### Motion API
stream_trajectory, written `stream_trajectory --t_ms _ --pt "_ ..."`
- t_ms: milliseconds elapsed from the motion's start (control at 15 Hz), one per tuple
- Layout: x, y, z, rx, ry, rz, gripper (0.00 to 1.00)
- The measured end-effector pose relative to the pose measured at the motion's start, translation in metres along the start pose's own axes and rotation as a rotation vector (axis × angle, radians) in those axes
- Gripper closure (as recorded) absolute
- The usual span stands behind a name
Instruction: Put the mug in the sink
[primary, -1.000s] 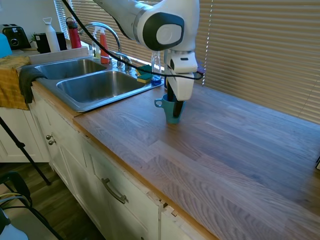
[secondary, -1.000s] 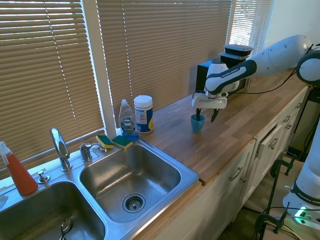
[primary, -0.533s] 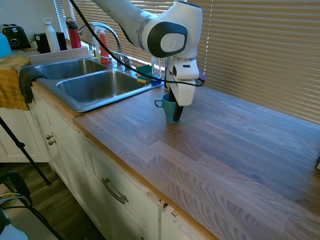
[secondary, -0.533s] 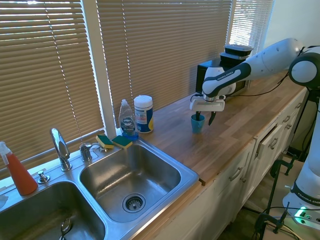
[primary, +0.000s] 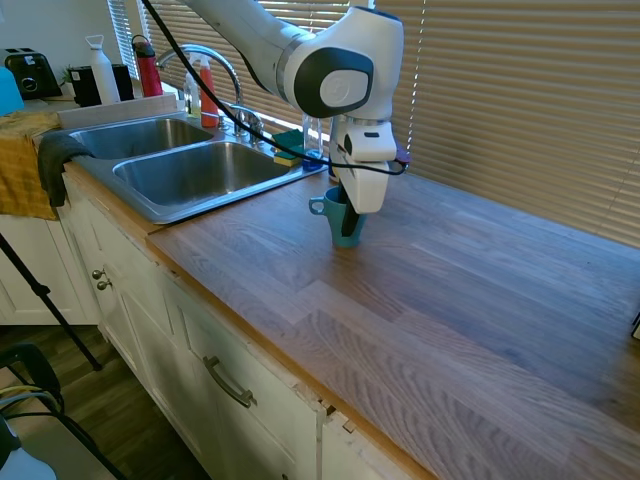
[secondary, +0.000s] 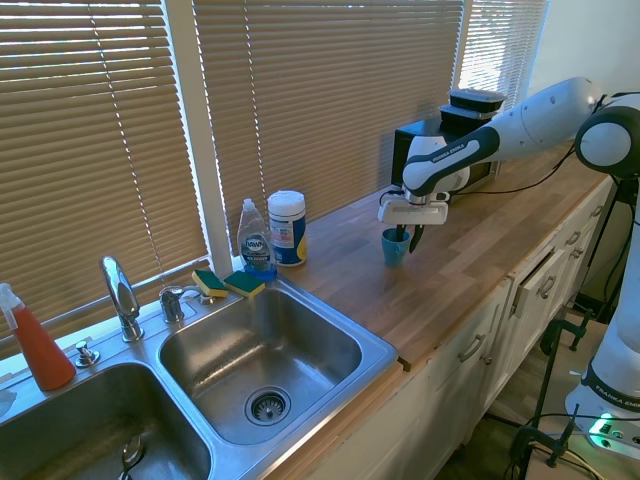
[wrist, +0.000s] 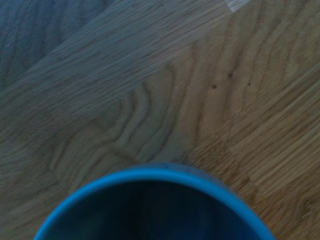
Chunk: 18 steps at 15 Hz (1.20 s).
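The mug (primary: 343, 218) stands upright on the wooden desk (primary: 460, 300), directly beneath the tool (primary: 349, 222), which points straight down over its open mouth. In the second exterior view the tool (secondary: 405, 237) has drawn its fingers in about one side of the mug (secondary: 395, 246), apparently one inside the cup and one against its outer face; they look pinched on the rim wall, though firm contact cannot be confirmed from here. The wrist view agrees, with the blue rim (wrist: 150, 176) curving close under the camera and bare wood grain beyond it. The loop handle (primary: 317, 206) juts from the side of the mug that faces the sink (primary: 190, 170), away from the gripped wall, so it does not obstruct the hold. The relation that governs the coming move is the bearing of the sink from the tool: the nearer basin (secondary: 262, 350) lies well apart along the desk, past the desk's edge strip, and below the desk surface. The mug probably has to be raised clear of the desk before travelling sideways toward that basin, then lowered over its raised steel lip. A wipes canister (secondary: 287, 228) and a dish soap bottle (secondary: 254, 240) stand beside the sink on its window side, off that path.
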<state>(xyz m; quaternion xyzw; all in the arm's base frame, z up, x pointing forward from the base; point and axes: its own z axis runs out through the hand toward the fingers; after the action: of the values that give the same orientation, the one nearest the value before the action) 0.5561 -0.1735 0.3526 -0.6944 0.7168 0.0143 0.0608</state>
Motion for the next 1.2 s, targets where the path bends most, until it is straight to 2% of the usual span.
stream_trajectory --t_ms 333,533,733,933,1200 --pt "0.002 -0.001 -0.003 0.016 0.006 -0.029 1.00" --pt "0.000 -0.002 -0.012 0.033 0.009 -0.086 1.00" --pt "-0.019 -0.005 -0.039 0.082 0.013 -0.158 1.00" --pt "-0.079 -0.013 -0.074 0.138 0.021 -0.267 1.00" --pt "-0.210 -0.024 -0.094 0.174 0.060 -0.411 1.00"
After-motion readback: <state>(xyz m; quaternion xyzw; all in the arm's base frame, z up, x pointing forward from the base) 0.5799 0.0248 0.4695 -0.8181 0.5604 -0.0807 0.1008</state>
